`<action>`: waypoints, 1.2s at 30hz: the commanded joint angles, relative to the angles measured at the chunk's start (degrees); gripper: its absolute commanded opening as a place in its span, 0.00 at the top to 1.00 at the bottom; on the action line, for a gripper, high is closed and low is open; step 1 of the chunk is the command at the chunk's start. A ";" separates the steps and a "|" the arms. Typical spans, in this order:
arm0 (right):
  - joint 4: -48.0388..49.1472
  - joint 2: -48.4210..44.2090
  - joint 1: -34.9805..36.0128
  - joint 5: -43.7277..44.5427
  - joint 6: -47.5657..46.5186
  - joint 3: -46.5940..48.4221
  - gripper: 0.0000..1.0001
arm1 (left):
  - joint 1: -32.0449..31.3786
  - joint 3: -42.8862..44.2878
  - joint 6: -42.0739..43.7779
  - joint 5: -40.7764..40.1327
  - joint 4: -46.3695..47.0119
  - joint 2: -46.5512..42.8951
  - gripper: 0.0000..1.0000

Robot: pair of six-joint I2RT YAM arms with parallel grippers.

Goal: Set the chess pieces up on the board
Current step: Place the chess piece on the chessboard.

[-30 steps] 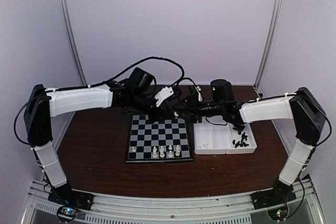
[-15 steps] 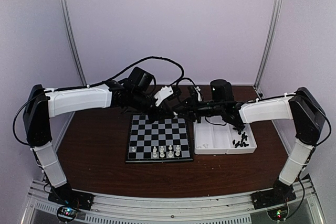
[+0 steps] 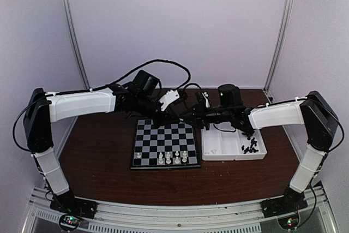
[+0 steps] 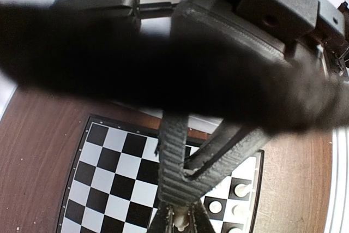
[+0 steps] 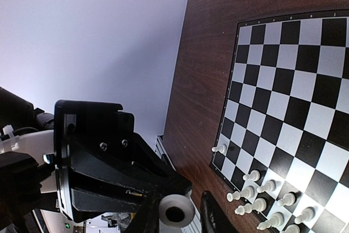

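My left jaws pinch a tiny white plastic chess piece [image 5: 175,209] above the black-and-pale checked board [image 3: 163,143]; my right jaws clasp its base narrowly, likely a handover.

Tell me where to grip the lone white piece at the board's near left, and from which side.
Grip the lone white piece by its upper part, straight down from above. It stands upright on the board, clear of the other white pieces, so a pinch likely has room.
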 commanded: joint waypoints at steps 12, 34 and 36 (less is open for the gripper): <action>4.90 -1.50 -0.29 1.48 2.93 -2.54 0.86 | -0.28 -6.15 -3.21 -2.66 10.00 -4.94 0.58; 20.20 -7.24 0.49 2.24 11.93 -6.39 0.87 | 8.69 -26.67 -26.11 17.08 50.63 -13.04 0.45; 22.70 -6.48 1.16 2.63 13.28 -6.23 0.87 | 8.69 -27.40 -24.78 18.16 52.03 -13.36 0.45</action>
